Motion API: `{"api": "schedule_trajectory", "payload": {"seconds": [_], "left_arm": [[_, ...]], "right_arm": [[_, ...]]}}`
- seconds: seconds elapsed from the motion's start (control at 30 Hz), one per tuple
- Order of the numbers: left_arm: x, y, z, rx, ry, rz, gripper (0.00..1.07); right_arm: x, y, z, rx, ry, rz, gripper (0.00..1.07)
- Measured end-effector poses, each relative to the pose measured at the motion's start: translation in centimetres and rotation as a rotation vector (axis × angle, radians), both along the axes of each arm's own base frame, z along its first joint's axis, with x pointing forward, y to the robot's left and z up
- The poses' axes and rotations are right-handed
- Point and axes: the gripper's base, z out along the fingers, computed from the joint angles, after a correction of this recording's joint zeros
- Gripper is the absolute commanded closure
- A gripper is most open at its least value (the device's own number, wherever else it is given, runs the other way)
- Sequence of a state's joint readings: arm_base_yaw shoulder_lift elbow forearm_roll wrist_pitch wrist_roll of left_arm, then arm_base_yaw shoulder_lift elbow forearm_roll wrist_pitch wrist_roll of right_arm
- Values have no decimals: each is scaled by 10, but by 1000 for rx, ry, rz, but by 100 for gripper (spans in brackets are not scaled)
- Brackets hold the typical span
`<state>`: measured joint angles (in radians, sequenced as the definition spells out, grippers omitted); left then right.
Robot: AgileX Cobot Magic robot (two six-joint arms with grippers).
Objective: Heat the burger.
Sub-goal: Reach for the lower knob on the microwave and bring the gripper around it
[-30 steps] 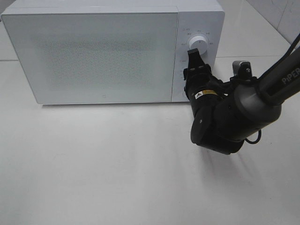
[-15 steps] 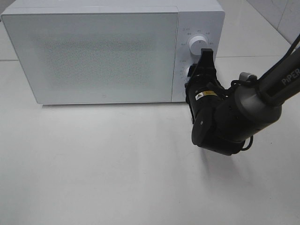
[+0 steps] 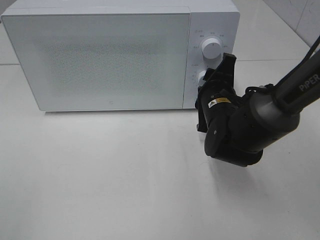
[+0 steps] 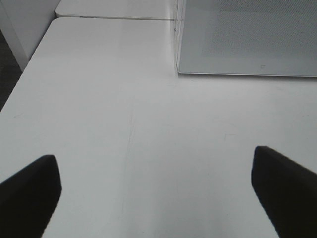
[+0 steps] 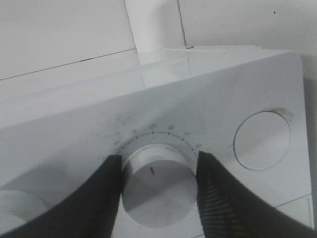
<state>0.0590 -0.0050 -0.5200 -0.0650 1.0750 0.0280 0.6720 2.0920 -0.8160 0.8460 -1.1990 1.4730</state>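
Burger is out of my sight. My right fingers (image 5: 99, 198) pinch the lower knob (image 5: 159, 191) on the microwave (image 3: 100, 60), middle right of frame; my left fingers (image 4: 29, 193) spread wide.

The microwave (image 3: 215, 15) has a smooth white shell, a little shiny. Its door (image 3: 100, 60) looks speckled with tiny dots. The lower knob (image 5: 158, 193) is smooth white plastic. The fingers (image 5: 223, 198) of the right gripper (image 5: 158, 158) are matt black; one shows fine ribs. The arm (image 3: 270, 112), at 4 o'clock from the door, is dark grey with a soft shine. The table (image 3: 100, 175) is matt white.
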Motion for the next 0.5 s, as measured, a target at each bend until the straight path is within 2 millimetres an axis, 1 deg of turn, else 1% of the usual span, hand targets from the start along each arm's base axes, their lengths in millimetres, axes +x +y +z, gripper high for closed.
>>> {"api": "schedule_trajectory", "payload": {"seconds": [0.23,0.5], "left_arm": [[0,0,0,0,0,0,9],[0,0,0,0,0,0,9]], "right_arm": [[0,0,0,78,-6,-14,86],[0,0,0,78,-6,-10,85]]}}
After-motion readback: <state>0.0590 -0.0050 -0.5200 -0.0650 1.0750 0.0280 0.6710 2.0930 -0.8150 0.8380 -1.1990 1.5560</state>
